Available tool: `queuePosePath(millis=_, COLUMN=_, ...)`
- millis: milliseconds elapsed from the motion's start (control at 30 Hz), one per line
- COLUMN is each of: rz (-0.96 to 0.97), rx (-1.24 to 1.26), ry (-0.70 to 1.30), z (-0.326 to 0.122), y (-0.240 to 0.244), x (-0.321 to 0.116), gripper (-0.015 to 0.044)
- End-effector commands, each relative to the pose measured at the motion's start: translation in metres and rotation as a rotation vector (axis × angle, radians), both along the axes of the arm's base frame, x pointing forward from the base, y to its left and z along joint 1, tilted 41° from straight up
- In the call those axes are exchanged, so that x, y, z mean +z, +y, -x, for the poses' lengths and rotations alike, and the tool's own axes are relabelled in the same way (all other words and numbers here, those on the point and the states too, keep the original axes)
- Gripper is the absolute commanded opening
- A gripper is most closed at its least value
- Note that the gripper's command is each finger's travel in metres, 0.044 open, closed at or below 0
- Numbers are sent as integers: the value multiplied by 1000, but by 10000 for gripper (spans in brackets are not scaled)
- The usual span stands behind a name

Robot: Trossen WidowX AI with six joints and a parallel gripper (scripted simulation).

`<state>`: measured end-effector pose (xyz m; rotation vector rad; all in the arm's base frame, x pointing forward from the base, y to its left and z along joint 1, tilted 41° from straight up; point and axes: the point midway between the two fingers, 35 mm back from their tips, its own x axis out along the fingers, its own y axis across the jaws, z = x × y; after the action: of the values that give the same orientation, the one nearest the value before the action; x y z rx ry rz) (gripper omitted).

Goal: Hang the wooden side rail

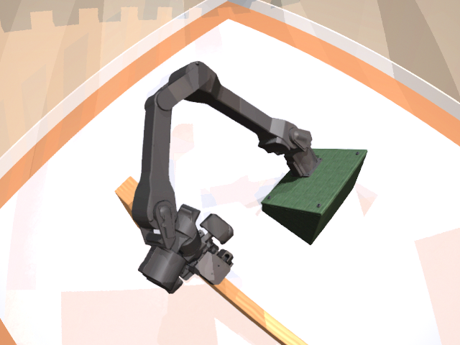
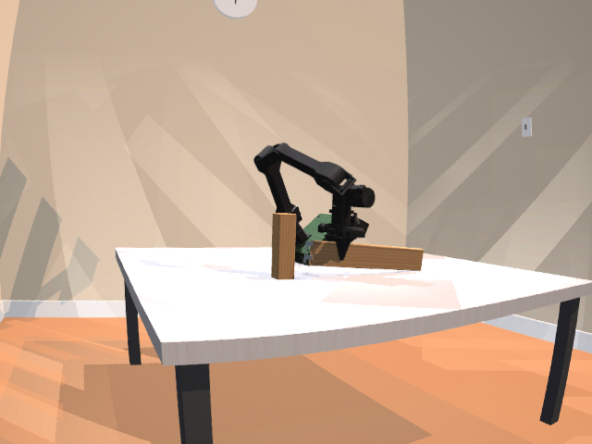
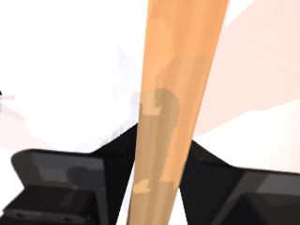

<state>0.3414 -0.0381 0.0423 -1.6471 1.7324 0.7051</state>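
Observation:
The wooden side rail [image 1: 245, 301] [image 2: 382, 258] [image 3: 183, 37] stands on edge between the fingers of my gripper [image 2: 342, 256] [image 3: 164, 133], which is shut on it partway along. In the exterior view, the rail's hook end looks slightly raised and its far end is at table level. Two steel hooks [image 2: 309, 245] on the near end show just right of the headboard post [image 1: 127, 190] [image 2: 283, 246], with a narrow gap between. The post stands upright. Its slot and pins are hidden in every view. In the top view, my arm covers the hook end and the fingertips.
A green wedge-shaped base [image 1: 334, 170] [image 2: 317, 229] carries the arm at the right of the top view. The white table [image 2: 229, 305] bears everything, and its front edge lies nearer the camera than the post in the exterior view.

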Motion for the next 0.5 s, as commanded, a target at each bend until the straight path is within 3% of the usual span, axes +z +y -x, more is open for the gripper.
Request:
queuePosePath(millis=0, rz=-5, rx=1, ry=-8, z=-1, y=1, x=1, gripper=0)
queuePosePath(millis=467, rz=-5, rx=1, ry=-8, z=0, y=-1, x=2, gripper=0)
